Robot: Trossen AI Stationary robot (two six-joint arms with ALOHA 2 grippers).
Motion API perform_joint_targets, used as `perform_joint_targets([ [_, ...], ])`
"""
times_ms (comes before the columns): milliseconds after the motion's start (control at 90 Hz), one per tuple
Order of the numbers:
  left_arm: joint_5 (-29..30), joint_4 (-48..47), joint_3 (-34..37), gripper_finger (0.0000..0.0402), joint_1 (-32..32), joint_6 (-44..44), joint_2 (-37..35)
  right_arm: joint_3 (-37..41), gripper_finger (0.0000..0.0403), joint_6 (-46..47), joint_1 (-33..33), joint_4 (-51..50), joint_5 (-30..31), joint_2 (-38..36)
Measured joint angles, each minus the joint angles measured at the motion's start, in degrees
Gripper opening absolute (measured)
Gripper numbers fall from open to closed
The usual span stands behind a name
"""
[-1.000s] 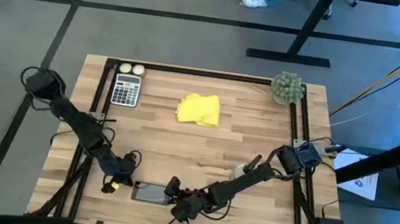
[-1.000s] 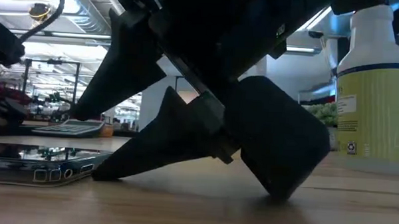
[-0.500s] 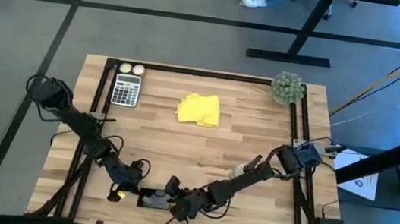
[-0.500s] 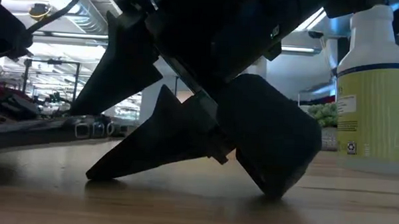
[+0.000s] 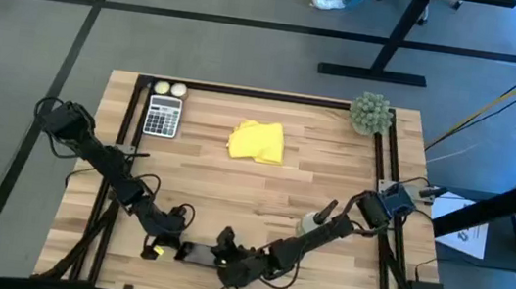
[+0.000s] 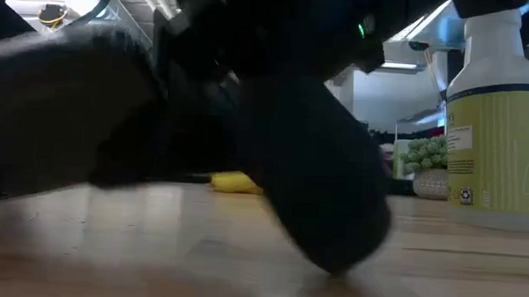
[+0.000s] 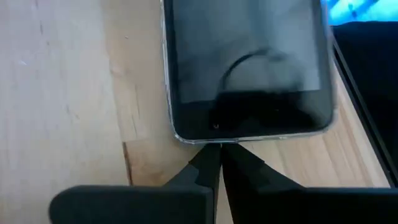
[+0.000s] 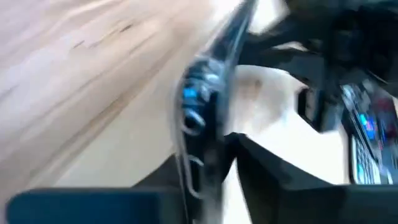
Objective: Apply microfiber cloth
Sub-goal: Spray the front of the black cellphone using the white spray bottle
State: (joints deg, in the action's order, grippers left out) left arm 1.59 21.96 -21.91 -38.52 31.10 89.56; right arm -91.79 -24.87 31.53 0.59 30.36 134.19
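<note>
Left fingers (image 7: 219, 168) pressed together at the smartphone (image 7: 245, 68) edge — right fingers (image 8: 211, 168) astride it.

Item, as I see it from my station: microfiber cloth (image 5: 257, 142), one piece, bright yellow, soft fabric. It is rumpled into irregular folds, lying flat on the wood, toward twelve o'clock of the tabletop's centre. In the low view it shows as a thin yellow sliver (image 6: 237, 182).
</note>
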Motion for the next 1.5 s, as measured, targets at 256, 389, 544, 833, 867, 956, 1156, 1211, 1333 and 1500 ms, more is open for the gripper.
perform_joint_targets([
  [256,1.12,-2.44,0.01,0.0,-1.95,2.2,-3.6,-6.54,0.0015,13.4,-0.04,-10.14,1.63,0.02],
  [389,3.29,-10.24,-0.25,0.0,-2.39,4.16,-11.16,-14.77,0.0015,17.84,0.07,-25.34,7.47,0.02],
  [544,7.43,-23.26,-1.88,0.0,-2.4,5.9,-21.43,-24.68,0.0015,22.15,-0.34,-43.46,17.69,-0.42],
  [833,27.98,-22.96,-2.58,0.0,-2.01,6.39,-36.2,-32.82,0.0015,29.88,-3.33,-61.23,38.85,-0.48],
  [867,30.54,-21.8,-2.56,0.0,-1.76,6.61,-37.0,-32.82,0.0015,29.07,-3.77,-61.33,40.97,-0.48],
  [956,35.97,-18.13,-2.58,0.0002,-0.6,7.04,-38.56,-32.82,0.0015,25.89,-5.06,-61.4,47.06,-0.48],
  [1156,38.27,-13.8,-2.58,0.0041,6.46,7.78,-40.71,-32.82,0.0014,22.83,-7.34,-61.3,57.34,-0.48],
  [1211,38.26,-13.3,-2.59,0.0058,8.09,6.77,-40.83,-32.84,0.0014,21.69,-7.77,-61.19,58.48,-0.52],
  [1333,36.99,-10.9,-2.6,0.01,10.96,7.85,-40.83,-32.84,0.0014,18.54,-8.09,-61.21,58.56,-0.52],
  [1500,31.43,-1.48,-2.62,0.0154,13.35,9.14,-40.86,-32.84,0.0014,14.05,-7.89,-61.23,59.64,-0.52],
])
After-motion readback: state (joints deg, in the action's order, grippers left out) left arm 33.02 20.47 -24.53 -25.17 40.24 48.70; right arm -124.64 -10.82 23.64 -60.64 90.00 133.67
